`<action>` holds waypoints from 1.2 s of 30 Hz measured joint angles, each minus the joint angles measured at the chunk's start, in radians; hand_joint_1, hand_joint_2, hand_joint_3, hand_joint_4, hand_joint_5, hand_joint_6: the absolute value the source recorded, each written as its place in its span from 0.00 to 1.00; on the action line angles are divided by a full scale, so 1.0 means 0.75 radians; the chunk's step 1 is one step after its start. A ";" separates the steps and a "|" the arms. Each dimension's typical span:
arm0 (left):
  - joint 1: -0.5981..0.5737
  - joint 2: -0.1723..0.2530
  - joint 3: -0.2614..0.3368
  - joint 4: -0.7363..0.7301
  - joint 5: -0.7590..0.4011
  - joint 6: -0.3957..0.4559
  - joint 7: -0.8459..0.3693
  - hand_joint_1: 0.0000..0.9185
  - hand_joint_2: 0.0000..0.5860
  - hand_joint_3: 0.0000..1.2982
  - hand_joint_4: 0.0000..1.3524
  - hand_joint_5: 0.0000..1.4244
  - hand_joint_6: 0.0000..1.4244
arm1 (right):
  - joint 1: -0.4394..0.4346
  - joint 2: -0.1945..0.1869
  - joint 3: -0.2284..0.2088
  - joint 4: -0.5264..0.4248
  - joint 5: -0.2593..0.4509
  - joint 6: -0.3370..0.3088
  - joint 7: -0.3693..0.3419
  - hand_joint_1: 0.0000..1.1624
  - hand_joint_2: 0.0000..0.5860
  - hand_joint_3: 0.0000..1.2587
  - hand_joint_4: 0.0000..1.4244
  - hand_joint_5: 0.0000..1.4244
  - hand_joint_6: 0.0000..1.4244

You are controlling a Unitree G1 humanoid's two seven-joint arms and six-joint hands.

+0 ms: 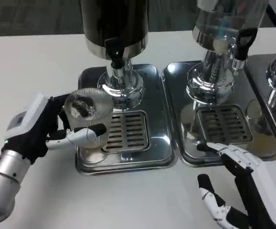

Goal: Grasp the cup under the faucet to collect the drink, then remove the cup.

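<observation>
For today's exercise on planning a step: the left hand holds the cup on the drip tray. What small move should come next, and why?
Probably shift the cup right and back, under the faucet. The left hand already grips it with its fingers wrapped around, but the cup stands left of the spout, at the edge of the grate, so a drink would miss it.

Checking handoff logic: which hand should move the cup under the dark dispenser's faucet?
Left. The left hand already grips the cup on the left tray, just left of the faucet. The right hand lies open by the other tray, holding nothing.
</observation>
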 measured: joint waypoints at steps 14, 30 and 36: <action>-0.113 -0.060 -0.077 0.058 0.054 0.131 -0.029 0.20 0.25 0.31 0.34 0.58 0.86 | 0.050 0.026 0.001 -0.015 -0.027 0.009 -0.014 0.37 0.76 0.25 0.19 0.17 0.20; -0.195 -0.100 -0.151 0.066 0.082 0.199 -0.143 0.01 0.15 0.06 0.05 0.38 0.62 | 0.093 0.053 0.001 -0.041 -0.030 0.010 -0.014 0.37 0.76 0.25 0.19 0.18 0.20; -0.189 -0.098 -0.127 0.048 0.050 0.196 -0.149 0.00 0.12 0.07 0.05 0.38 0.60 | 0.094 0.058 0.004 -0.040 -0.031 0.010 -0.016 0.37 0.76 0.26 0.19 0.18 0.21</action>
